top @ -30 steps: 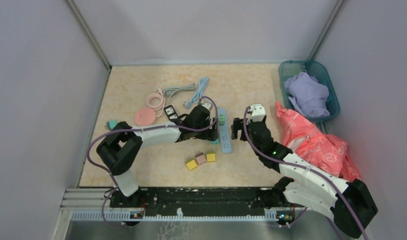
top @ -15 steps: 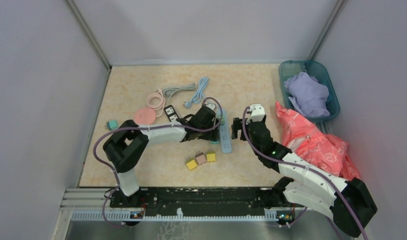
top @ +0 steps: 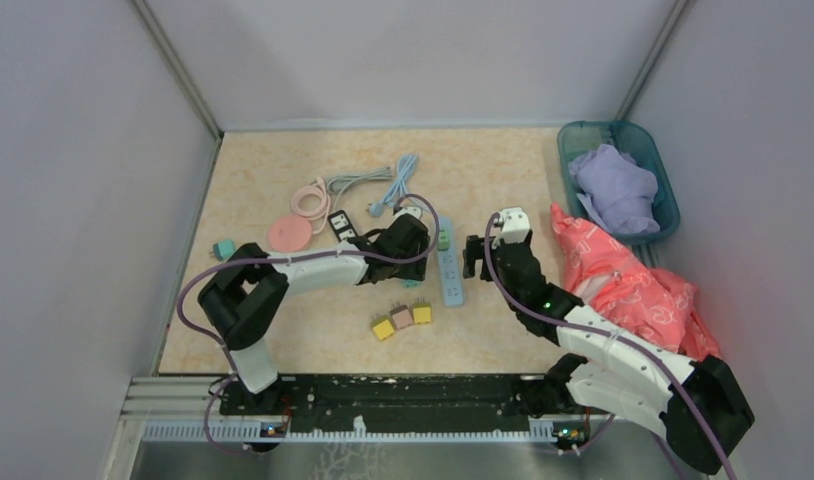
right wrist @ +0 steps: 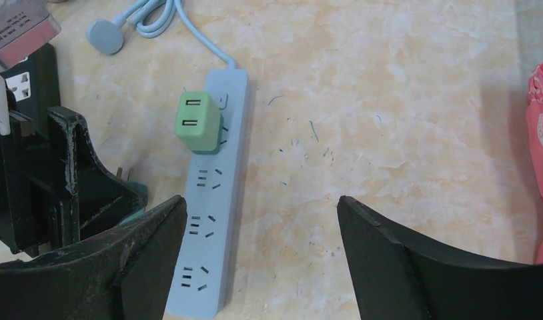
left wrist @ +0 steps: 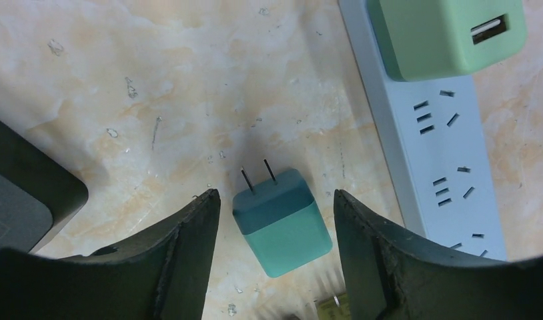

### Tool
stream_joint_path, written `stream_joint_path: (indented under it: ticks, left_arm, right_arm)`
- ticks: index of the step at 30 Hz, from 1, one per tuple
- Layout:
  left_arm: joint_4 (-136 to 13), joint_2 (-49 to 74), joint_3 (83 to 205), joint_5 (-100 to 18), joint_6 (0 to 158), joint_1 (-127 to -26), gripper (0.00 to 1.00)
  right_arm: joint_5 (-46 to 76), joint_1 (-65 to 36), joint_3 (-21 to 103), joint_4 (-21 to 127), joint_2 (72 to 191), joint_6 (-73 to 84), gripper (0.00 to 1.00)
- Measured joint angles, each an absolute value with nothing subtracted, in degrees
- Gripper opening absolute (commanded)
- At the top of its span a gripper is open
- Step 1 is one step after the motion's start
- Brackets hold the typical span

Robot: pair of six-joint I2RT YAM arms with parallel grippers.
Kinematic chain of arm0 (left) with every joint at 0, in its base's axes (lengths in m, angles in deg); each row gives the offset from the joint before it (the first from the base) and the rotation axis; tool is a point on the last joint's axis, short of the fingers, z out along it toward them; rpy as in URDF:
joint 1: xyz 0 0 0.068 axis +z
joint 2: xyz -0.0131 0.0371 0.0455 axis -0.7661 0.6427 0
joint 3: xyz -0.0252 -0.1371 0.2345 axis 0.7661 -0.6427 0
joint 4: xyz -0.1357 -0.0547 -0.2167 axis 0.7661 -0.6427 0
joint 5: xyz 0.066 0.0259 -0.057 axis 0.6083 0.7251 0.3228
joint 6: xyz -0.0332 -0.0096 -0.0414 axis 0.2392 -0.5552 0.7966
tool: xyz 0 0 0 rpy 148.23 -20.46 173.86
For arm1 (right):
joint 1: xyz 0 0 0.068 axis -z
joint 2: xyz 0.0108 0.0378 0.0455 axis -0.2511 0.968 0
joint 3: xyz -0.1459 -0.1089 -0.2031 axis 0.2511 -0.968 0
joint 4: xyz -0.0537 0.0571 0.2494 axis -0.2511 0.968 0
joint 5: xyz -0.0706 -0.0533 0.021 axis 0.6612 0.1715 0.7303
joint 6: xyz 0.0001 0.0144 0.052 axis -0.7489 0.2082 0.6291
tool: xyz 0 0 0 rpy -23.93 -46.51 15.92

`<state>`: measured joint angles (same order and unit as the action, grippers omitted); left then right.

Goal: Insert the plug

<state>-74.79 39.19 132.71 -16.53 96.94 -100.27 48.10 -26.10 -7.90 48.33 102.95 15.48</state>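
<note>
A teal plug [left wrist: 281, 221] lies on its side on the table, prongs pointing away. My left gripper [left wrist: 275, 227] is open with one finger on each side of the plug, not touching it. A pale blue power strip [left wrist: 429, 140] lies just to its right, with a light green adapter [left wrist: 449, 33] plugged in near its top; both also show in the right wrist view, strip [right wrist: 209, 220] and adapter [right wrist: 197, 122]. My right gripper [right wrist: 259, 230] is open and empty, hovering to the right of the strip [top: 449, 270]. My left gripper [top: 411, 262] sits left of the strip.
Three small plugs, yellow, pink and yellow [top: 401, 319], lie in front of the strip. Coiled cables [top: 358, 183], a pink round pad [top: 289, 235] and a black adapter [top: 343, 227] lie behind left. A teal bin [top: 666, 205] with purple cloth and a pink cloth [top: 638, 285] are at right.
My left gripper has shifted slightly left, off the strip's edge, and now straddles the teal plug on the table. The right arm has not moved.
</note>
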Motion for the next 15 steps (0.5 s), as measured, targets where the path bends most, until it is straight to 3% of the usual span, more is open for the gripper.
stream_joint_path:
  ticks: [15]
  left_arm:
    - [-76.91,39.61,132.82,-16.64,100.85,-100.27,0.65]
  right_arm:
    - [47.33,-26.1,-8.99,47.36,102.88,15.51,0.83]
